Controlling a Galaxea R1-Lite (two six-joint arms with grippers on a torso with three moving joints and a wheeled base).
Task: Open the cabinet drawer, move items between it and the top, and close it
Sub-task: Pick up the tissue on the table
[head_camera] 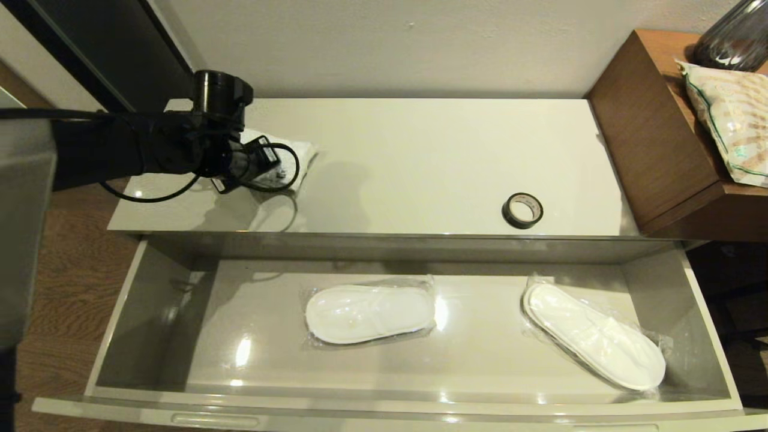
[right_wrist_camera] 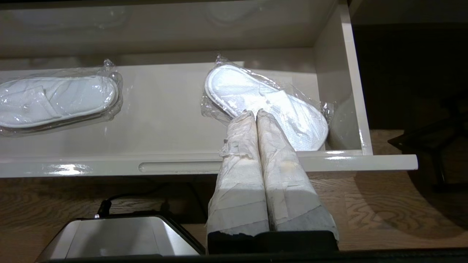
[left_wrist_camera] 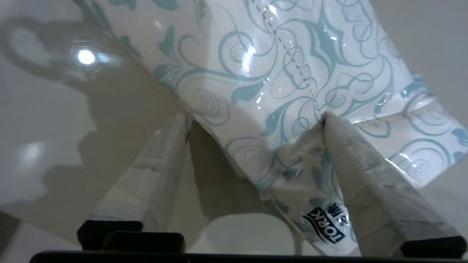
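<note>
You are reaching the left gripper (left_wrist_camera: pixel 256 120), fingers spread wide and holding nothing, over the tissue pack (left_wrist_camera: pixel 292 73) lying on the cabinet top (head_camera: pixel 420 156), probably to carry it into the open drawer (head_camera: pixel 258 336).

The left arm reaches in from the left, its left gripper (left_wrist_camera: pixel 256 120) spread wide and pointing down, while the right gripper (right_wrist_camera: pixel 255 114) hangs low, fingers pressed together.

Top (head_camera: pixel 420 156): tissue pack (head_camera: pixel 300 157), tape roll (head_camera: pixel 522 210).
</note>
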